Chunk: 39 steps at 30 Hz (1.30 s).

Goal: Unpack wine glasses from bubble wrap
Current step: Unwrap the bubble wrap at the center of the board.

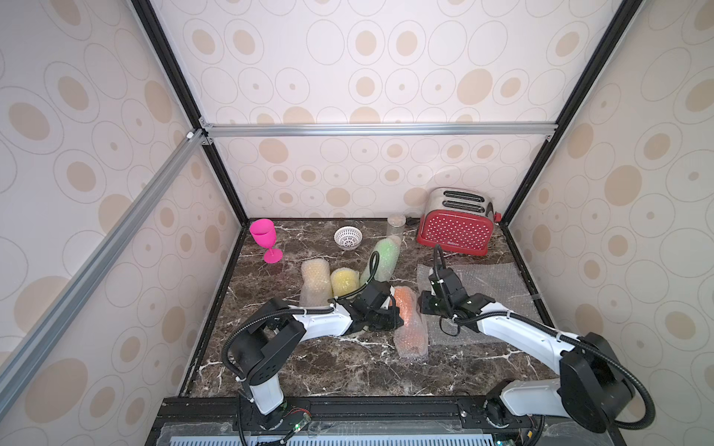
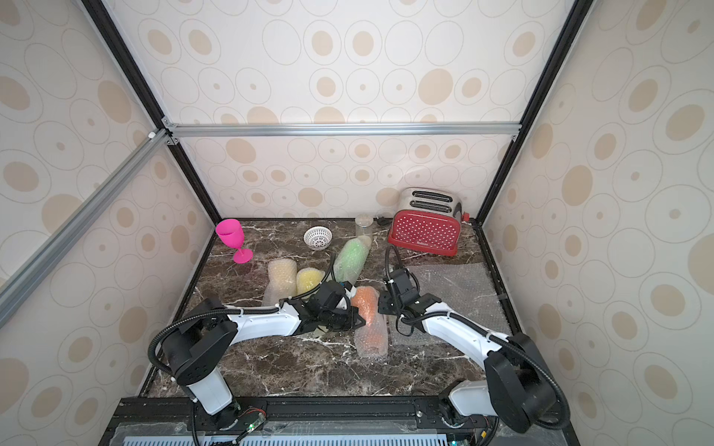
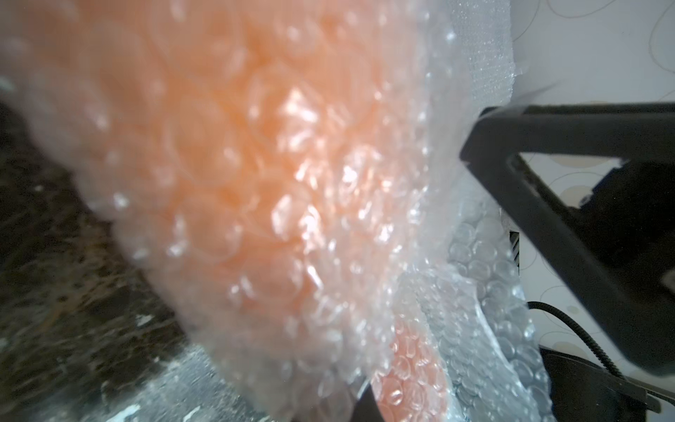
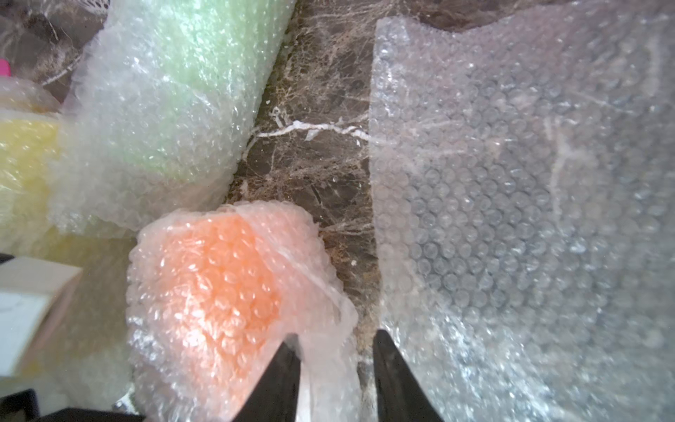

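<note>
Orange goblet (image 1: 405,305), rolled in bubble wrap (image 1: 413,343), lower centre of a top view: left gripper (image 1: 389,318) clenched at its side, right gripper (image 4: 334,347) parted around the wrap's loose edge; pinch film only, peel outward.

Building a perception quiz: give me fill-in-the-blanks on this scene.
The only unwrapped goblet is ____. The wrapped roll nearest the front edge shows ____ through. The flat bubble wrap sheet lies on the robot's ____ side. The toaster has a dotted ____ side.
Missing: pink; orange; right; red.
</note>
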Tool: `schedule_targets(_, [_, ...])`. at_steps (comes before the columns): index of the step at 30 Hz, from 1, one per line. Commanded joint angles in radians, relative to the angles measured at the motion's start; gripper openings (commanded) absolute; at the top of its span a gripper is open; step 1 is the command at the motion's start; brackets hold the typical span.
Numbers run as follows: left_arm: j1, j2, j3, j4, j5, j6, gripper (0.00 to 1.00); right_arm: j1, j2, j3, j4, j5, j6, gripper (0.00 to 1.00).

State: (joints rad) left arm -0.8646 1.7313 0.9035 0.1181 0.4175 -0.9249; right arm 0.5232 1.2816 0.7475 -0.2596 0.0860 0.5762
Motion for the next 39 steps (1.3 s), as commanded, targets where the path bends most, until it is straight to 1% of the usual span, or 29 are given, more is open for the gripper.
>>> schedule_targets(1, [-0.014, -0.019, -0.006, -0.021, 0.001, 0.004, 0.0, -0.067, -0.113, -0.016, -0.079, -0.052, -0.017, 0.39])
schedule_targets(5, [-0.014, -0.018, 0.005, -0.033, -0.004, 0.012, 0.0, -0.143, -0.211, -0.013, -0.182, -0.118, -0.079, 0.44])
schedule_targets(8, [-0.014, -0.018, 0.014, -0.037, -0.006, 0.017, 0.0, -0.153, -0.233, 0.001, -0.246, -0.177, -0.132, 0.47])
schedule_targets(11, [-0.014, -0.018, 0.018, -0.038, -0.006, 0.023, 0.0, -0.152, -0.216, -0.007, -0.262, -0.292, -0.166, 0.55])
schedule_targets(13, [-0.015, -0.021, 0.022, -0.04, -0.006, 0.028, 0.0, -0.151, -0.196, -0.029, -0.24, -0.375, -0.173, 0.6])
schedule_targets(15, [-0.015, -0.021, 0.023, -0.044, -0.005, 0.031, 0.0, -0.152, -0.184, -0.064, -0.176, -0.462, -0.165, 0.64])
schedule_targets(18, [-0.014, -0.019, 0.028, -0.054, -0.005, 0.039, 0.0, -0.148, -0.171, -0.098, -0.088, -0.537, -0.133, 0.66])
schedule_targets(21, [-0.015, -0.02, 0.038, -0.058, -0.006, 0.044, 0.0, -0.131, -0.149, -0.102, -0.067, -0.545, -0.131, 0.66])
schedule_targets(25, [-0.014, -0.012, 0.049, -0.056, 0.0, 0.045, 0.0, -0.095, -0.094, -0.101, -0.081, -0.467, -0.147, 0.65])
schedule_targets(27, [-0.016, -0.013, 0.05, -0.053, 0.001, 0.047, 0.0, -0.084, -0.057, -0.094, -0.086, -0.424, -0.147, 0.59])
schedule_targets(29, [-0.015, -0.014, 0.047, -0.043, 0.005, 0.047, 0.0, -0.071, -0.02, -0.079, -0.094, -0.395, -0.147, 0.45])
schedule_targets(31, [-0.016, -0.008, 0.048, -0.041, 0.01, 0.048, 0.0, -0.056, 0.002, -0.066, -0.096, -0.379, -0.145, 0.36])
schedule_targets(33, [-0.016, -0.002, 0.052, -0.044, 0.016, 0.049, 0.0, -0.033, 0.007, -0.059, -0.095, -0.342, -0.141, 0.29])
schedule_targets(35, [-0.015, -0.003, 0.054, -0.044, 0.017, 0.05, 0.0, -0.019, 0.012, -0.059, -0.092, -0.314, -0.131, 0.19])
schedule_targets(38, [-0.016, -0.012, 0.052, -0.044, 0.011, 0.048, 0.0, -0.017, 0.007, -0.072, -0.072, -0.33, -0.123, 0.01])
schedule_targets(39, [-0.015, -0.017, 0.05, -0.044, 0.01, 0.048, 0.02, -0.017, -0.001, -0.079, -0.063, -0.336, -0.12, 0.0])
